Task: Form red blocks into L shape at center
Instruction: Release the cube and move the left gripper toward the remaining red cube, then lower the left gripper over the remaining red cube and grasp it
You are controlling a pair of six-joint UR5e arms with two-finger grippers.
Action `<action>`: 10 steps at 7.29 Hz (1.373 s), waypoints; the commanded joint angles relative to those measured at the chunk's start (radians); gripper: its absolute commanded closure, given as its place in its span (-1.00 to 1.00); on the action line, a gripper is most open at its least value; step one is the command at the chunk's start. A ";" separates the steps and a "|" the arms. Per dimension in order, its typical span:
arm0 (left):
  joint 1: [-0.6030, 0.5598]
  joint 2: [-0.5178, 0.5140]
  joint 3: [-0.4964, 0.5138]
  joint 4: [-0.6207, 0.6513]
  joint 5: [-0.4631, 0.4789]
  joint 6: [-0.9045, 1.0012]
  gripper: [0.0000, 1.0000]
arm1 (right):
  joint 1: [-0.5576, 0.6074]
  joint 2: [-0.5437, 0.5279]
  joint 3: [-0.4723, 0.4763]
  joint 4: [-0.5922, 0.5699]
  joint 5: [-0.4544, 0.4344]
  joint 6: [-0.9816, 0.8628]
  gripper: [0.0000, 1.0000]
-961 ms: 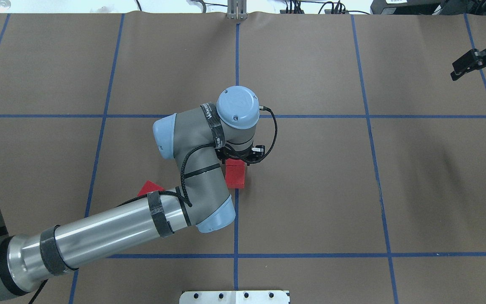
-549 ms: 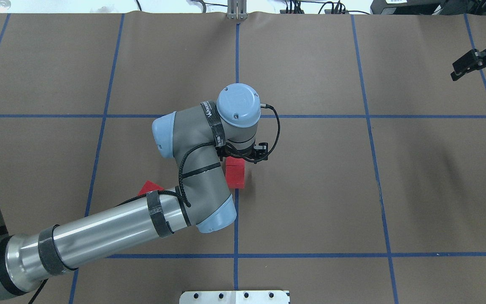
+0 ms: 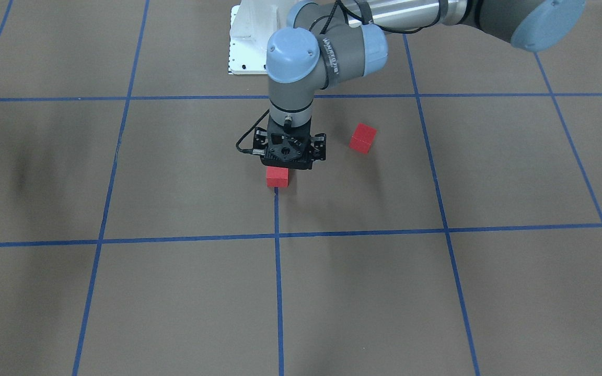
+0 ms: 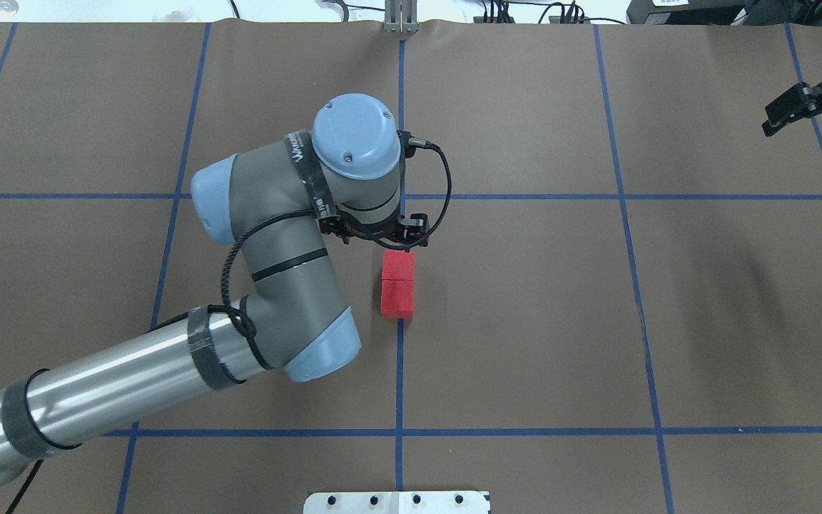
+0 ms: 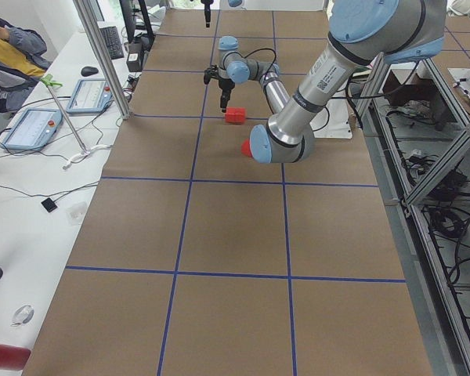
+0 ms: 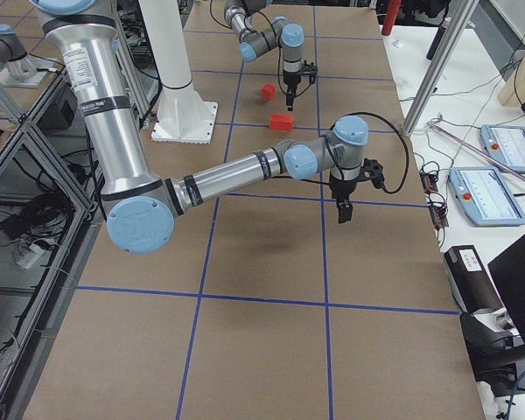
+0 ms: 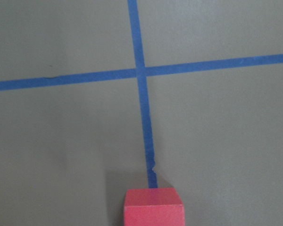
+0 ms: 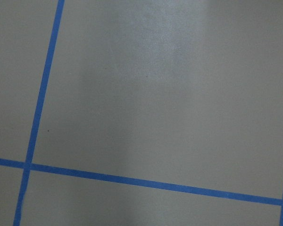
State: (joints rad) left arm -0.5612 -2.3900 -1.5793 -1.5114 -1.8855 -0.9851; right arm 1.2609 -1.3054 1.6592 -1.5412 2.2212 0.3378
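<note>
2 red blocks [image 4: 397, 296] lie in line; square your left hand [image 3: 288, 156] (open or closed, cannot tell) over the 3rd block [image 3: 362, 138] beside them.

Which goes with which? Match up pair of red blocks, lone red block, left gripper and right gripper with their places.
Things:
1. pair of red blocks
2. lone red block
3. left gripper
4. right gripper

Places:
A. far out toward the table's right end, away from every block
B. on the central blue line, touching end to end
C. on the robot's left of that line, apart from the others
D. raised by the far end of the pair

Pairs: 1-B, 2-C, 3-D, 4-A
</note>
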 commanded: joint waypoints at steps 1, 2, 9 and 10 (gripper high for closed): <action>-0.023 0.295 -0.276 0.004 0.000 0.209 -1.00 | 0.000 0.000 0.001 0.000 0.000 0.001 -0.99; -0.023 0.392 -0.353 -0.013 -0.001 0.291 -1.00 | 0.000 0.000 0.001 0.001 0.000 0.001 -0.99; -0.008 0.377 -0.380 -0.010 -0.120 0.339 -0.99 | -0.002 0.000 0.001 0.001 -0.002 0.000 -0.99; -0.008 0.374 -0.363 -0.004 -0.229 0.376 -0.99 | -0.002 0.000 -0.001 0.001 -0.002 0.000 -0.99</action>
State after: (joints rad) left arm -0.5699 -2.0144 -1.9614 -1.5205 -2.0078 -0.6445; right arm 1.2594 -1.3054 1.6586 -1.5401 2.2198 0.3376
